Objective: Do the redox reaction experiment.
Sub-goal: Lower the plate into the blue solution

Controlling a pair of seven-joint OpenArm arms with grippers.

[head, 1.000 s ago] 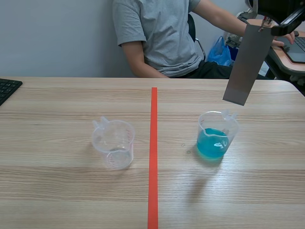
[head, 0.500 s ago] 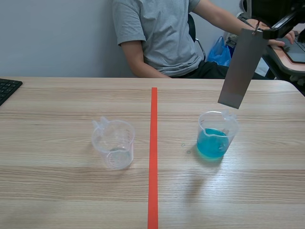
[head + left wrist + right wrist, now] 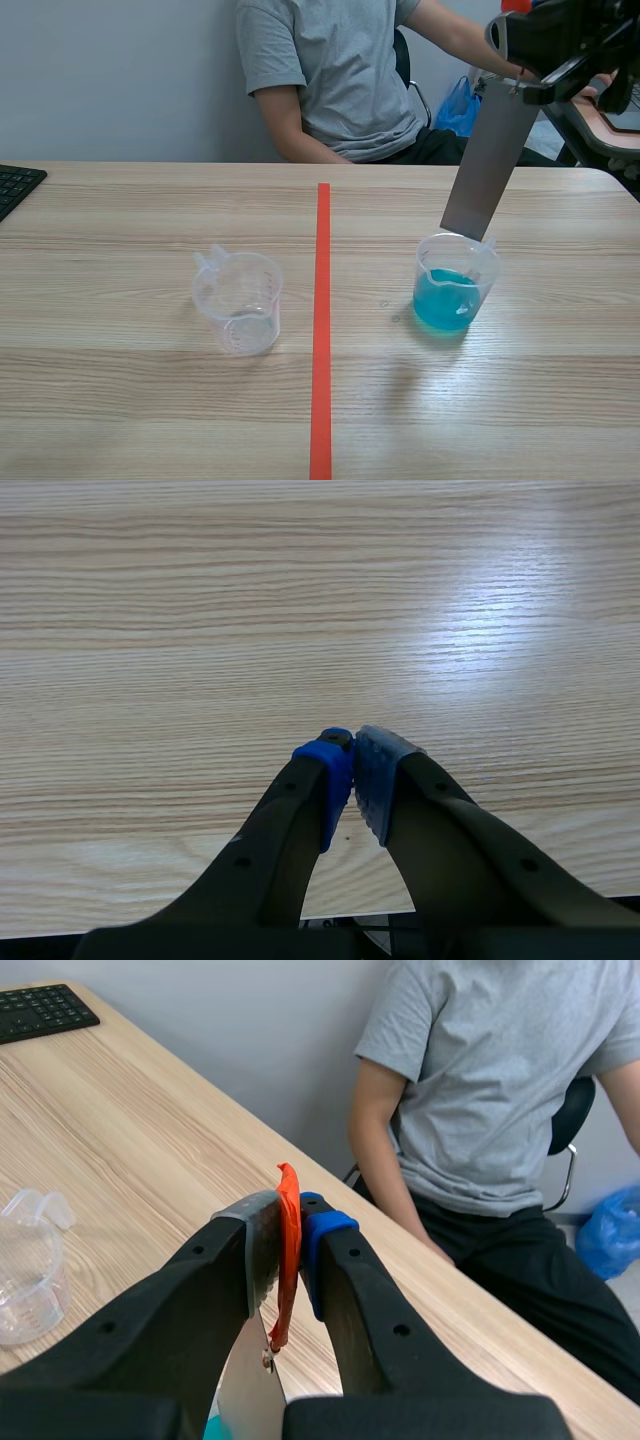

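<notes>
Lowered and swung left over the past second, the grey strip (image 3: 481, 160) now hangs tilted from the right fingers (image 3: 556, 78), high at the far right of the scene. Its lower edge sits at the far rim of the blue beaker (image 3: 456, 284); whether it touches the rim or the liquid cannot be told. This beaker stands on the counter (image 3: 140, 400) right of the red tape line (image 3: 321, 330), and the empty beaker (image 3: 238, 300) stands left of it, well apart. A keyboard (image 3: 15, 186) lies at the far left edge. A person (image 3: 340, 70) in a grey T-shirt sits across the counter, with a blue bag (image 3: 462, 108) behind.

At the left wrist, the left fingers (image 3: 290, 830) are closed on nothing, their pads pressed together over bare counter (image 3: 200, 630).

At the right wrist, the right fingers (image 3: 355, 1270) pinch an orange tab (image 3: 287, 1250) fixed to the top of the strip (image 3: 248, 1395), which drops away beneath them. The empty beaker (image 3: 30, 1265) stands on the counter (image 3: 150, 1130) beside the fingers, the keyboard (image 3: 45, 1010) lies farther off, and the person (image 3: 500, 1080) sits ahead with the bag (image 3: 610, 1230) alongside.
</notes>
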